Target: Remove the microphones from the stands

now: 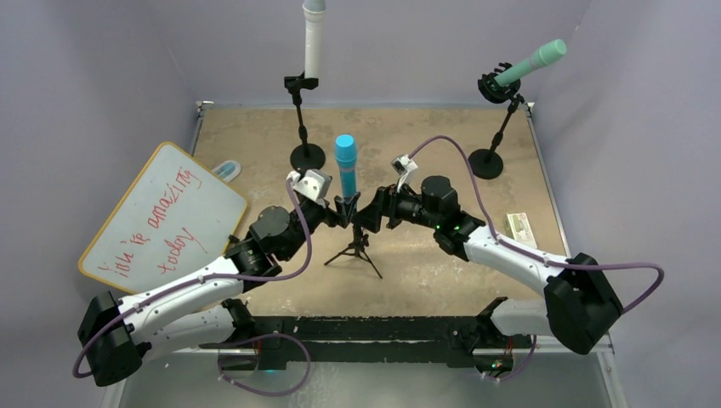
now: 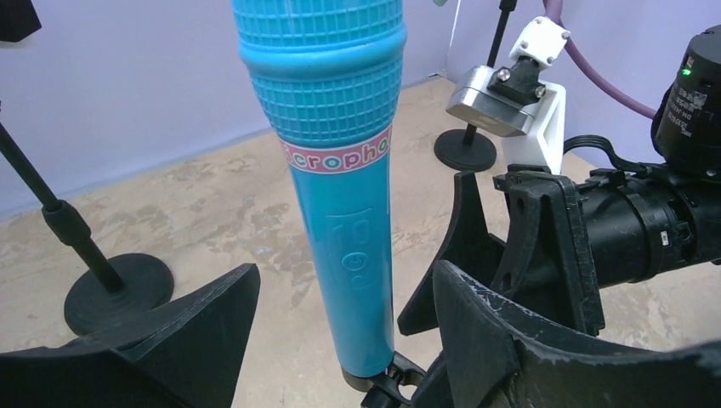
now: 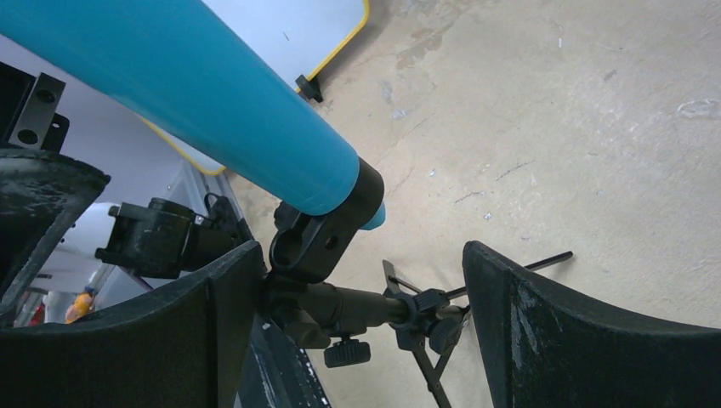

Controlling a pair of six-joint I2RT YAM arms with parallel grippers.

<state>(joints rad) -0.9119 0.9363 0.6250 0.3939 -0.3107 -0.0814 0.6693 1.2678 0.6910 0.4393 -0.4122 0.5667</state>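
Microphone (image 2: 340,212), blue, upright in stand (image 3: 340,306): left gripper (image 2: 344,276) straddles its body, right gripper (image 3: 357,255) the stand, both with jaws apart, seemingly for lift-and-brace.

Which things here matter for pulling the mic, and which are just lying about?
In the job:
blue mic
tripod stand
left tool, open
right tool, open

Lying about:
white mic
green mic
whiteboard

Walls (image 1: 85,68): plain lavender panels at left, back and right.
Table (image 1: 425,136): tan, mottled, scuffed top, metal-edged.
Light: soft and even.
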